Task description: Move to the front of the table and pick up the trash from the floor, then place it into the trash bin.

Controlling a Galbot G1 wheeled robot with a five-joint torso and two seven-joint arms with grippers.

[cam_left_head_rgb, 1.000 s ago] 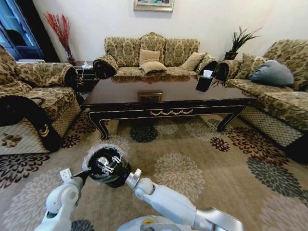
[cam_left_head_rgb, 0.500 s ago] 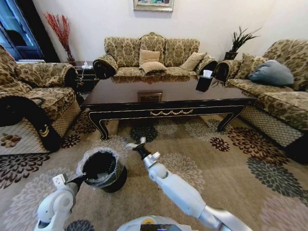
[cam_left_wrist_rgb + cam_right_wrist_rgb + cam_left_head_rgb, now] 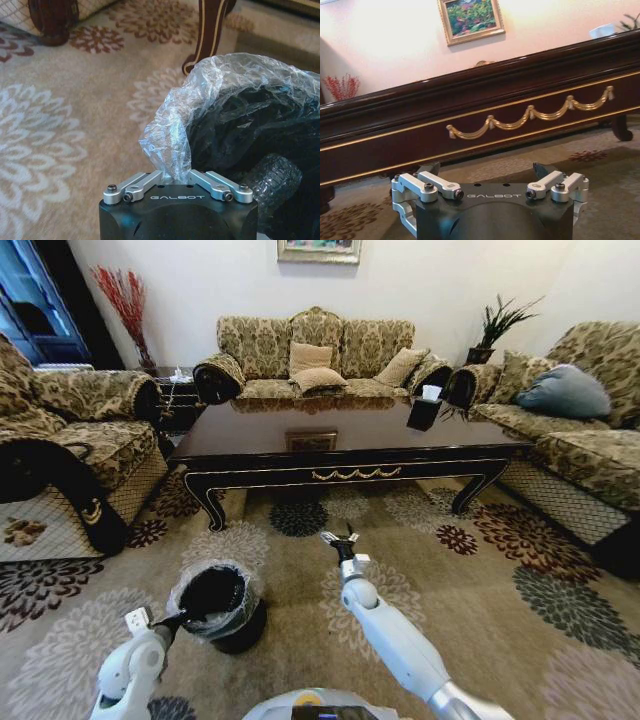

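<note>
I see the flower-patterned carpet [image 3: 480, 580] across the frame's lower half. The trash bin [image 3: 222, 608] stands on it at lower left. The coffee table [image 3: 340, 445] stands at centre.

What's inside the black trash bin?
The trash bin holds a thin crinkly plastic bag folded over its rim, pinched by the left tool. Inside looks dark; any trash at the bottom is hidden.

Glossy white rounded arm shells with grey joint rings, left gripper [image 3: 176, 176] and right gripper [image 3: 490, 170] each a black housing lettered GALBOT, brushed silver finger links, dark hex screws, black fingertips.
</note>
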